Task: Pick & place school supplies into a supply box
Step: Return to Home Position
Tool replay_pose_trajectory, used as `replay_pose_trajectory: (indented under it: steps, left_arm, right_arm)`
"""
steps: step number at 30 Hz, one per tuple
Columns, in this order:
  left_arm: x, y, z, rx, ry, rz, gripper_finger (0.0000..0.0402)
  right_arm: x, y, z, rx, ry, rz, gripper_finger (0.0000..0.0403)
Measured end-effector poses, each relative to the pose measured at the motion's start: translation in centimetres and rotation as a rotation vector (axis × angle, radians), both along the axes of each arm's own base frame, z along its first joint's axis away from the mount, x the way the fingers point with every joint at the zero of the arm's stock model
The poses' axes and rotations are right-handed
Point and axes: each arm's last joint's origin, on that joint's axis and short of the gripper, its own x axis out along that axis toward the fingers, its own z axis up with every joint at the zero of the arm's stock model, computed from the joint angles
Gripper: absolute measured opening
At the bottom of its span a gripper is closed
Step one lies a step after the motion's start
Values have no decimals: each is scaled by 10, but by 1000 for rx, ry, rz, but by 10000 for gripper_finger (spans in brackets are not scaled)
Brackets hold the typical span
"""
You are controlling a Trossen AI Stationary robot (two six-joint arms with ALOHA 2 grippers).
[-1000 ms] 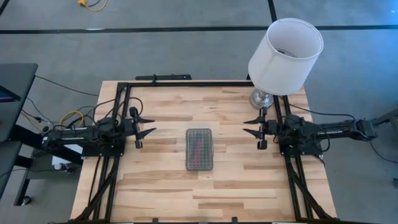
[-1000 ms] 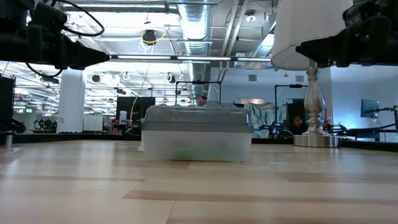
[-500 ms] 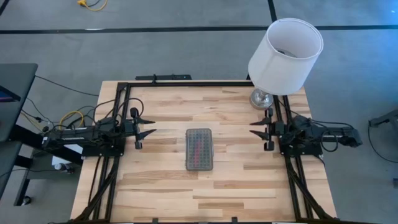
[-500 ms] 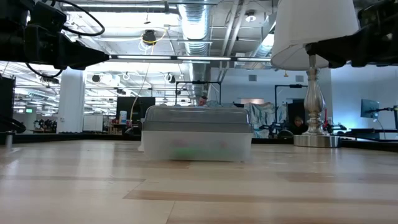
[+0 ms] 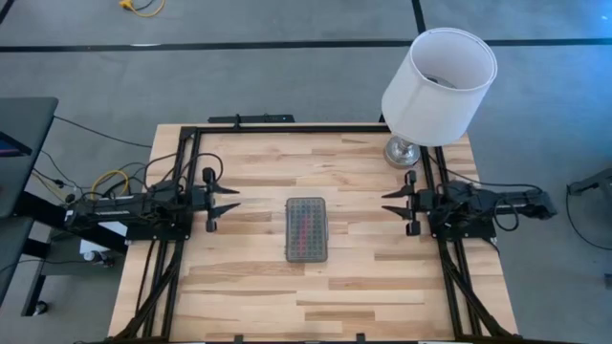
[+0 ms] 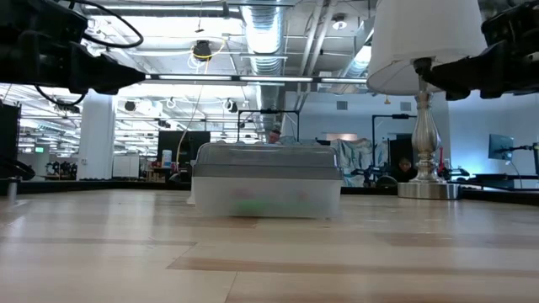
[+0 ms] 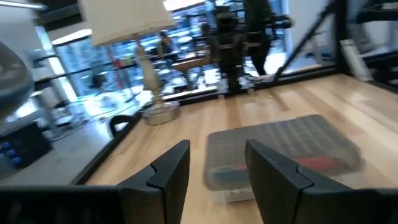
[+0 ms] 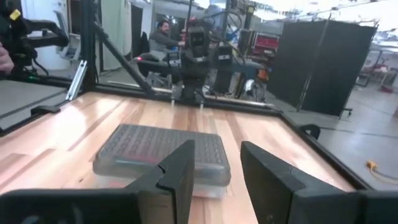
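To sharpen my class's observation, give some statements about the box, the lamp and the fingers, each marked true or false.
1. The box lies shut in the middle of the table. True.
2. The left fingers and right fingers are both open. True.
3. The left fingers hold the box. False: they are apart from it and empty.
4. The lamp stands beside the left fingers. False: it is nearer the right fingers.

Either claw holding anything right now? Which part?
Nothing held: the left claw and right claw are open, both apart from the closed supply box between them.
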Motion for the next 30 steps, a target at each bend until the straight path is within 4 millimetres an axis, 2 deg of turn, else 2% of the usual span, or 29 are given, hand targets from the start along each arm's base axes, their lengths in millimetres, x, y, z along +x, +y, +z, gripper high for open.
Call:
replay_pose_trajectory:
  steps: [8,30]
  left_arm:
    - [0,-3,-1,14,6,-69,151]
    - [0,-4,-1,31,8,-59,151]
  right_arm:
    - [4,1,-5,12,66,7,127]
    - [5,1,-7,11,83,6,127]
